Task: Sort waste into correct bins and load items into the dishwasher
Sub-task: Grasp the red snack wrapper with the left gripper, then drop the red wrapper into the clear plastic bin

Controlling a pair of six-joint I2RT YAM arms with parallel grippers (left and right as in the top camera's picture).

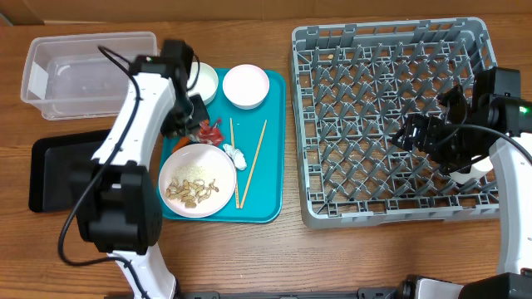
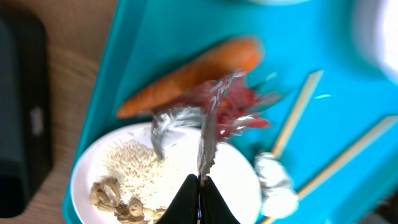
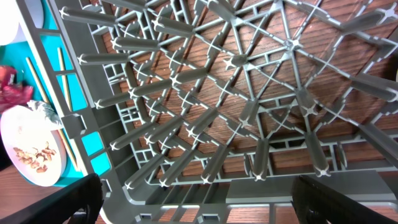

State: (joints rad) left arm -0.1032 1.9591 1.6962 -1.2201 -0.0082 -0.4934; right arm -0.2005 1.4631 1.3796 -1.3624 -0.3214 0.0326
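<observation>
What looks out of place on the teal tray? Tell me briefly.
A carrot lies loose on the tray beside the plate, a crumpled tissue sits by the plate's rim, and the chopsticks are splayed apart.

The teal tray [image 1: 270, 166] is packed with a plate [image 1: 223, 162], a bowl [image 1: 246, 85] and chopsticks [image 1: 251, 164], under the left arm [image 1: 133, 124]. The dish rack [image 1: 301, 141] walls its right, the clear tub [image 1: 50, 91] and black tray [image 1: 50, 178] its left. The table [image 1: 249, 257] before it lies bare.
</observation>
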